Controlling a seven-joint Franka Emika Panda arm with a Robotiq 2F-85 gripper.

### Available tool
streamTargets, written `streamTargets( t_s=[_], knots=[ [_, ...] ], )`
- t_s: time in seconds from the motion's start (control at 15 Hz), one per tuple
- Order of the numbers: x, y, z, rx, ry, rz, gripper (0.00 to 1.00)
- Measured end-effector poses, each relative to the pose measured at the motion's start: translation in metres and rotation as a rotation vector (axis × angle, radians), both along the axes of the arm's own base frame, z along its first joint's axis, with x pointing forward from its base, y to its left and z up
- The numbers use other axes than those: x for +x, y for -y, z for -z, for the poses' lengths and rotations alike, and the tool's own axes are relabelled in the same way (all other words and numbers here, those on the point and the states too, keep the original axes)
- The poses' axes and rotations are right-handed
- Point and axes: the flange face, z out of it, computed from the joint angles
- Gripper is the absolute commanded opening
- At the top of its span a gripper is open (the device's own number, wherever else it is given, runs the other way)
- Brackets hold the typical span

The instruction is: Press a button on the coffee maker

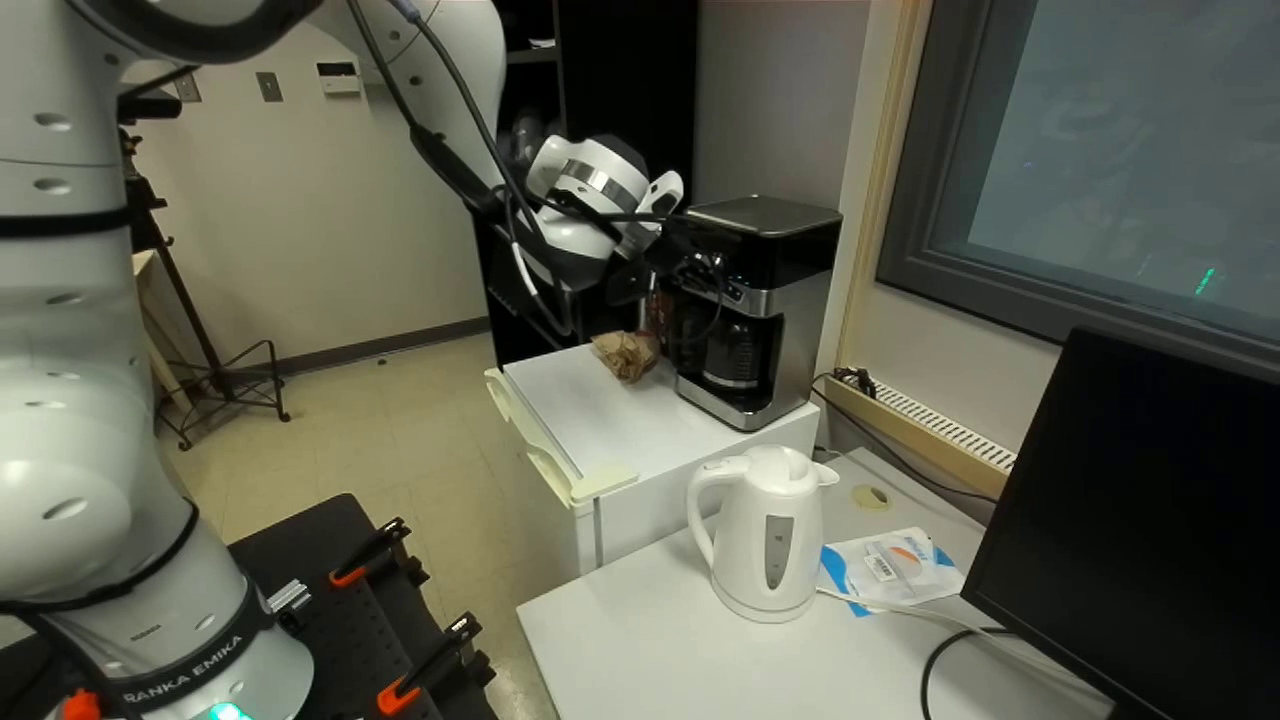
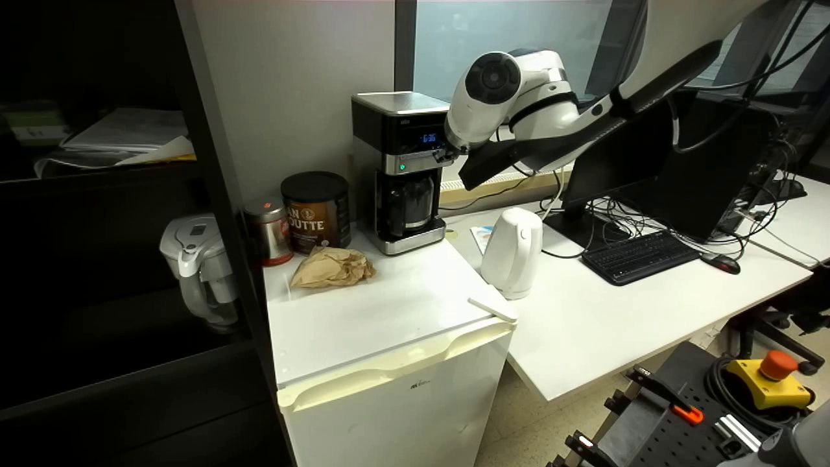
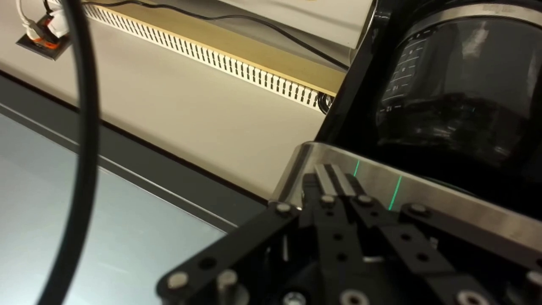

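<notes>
While our fingers [image 3: 325,180] sit pressed together | we're right up at the coffee maker [image 2: 407,162], contact we can't tell | white kettle [image 1: 750,550] stands on the desk [image 1: 625,655]

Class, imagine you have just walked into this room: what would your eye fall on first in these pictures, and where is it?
First, the big white robot arm, filling the left of an exterior view, its closed gripper at the front of the coffee maker. It stands on a white mini fridge, its blue display glowing. Then the white electric kettle, on the desk beside the mini fridge.
</notes>
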Motion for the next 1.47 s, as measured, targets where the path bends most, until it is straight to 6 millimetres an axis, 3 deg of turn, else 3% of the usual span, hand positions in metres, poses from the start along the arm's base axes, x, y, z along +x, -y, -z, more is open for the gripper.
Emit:
streamTargets(
  t_s=[1.47],
  knots=[
    [0.0018, -0.009, 0.0035, 0.097, 0.079, -0.002, 0.0]
  ],
)
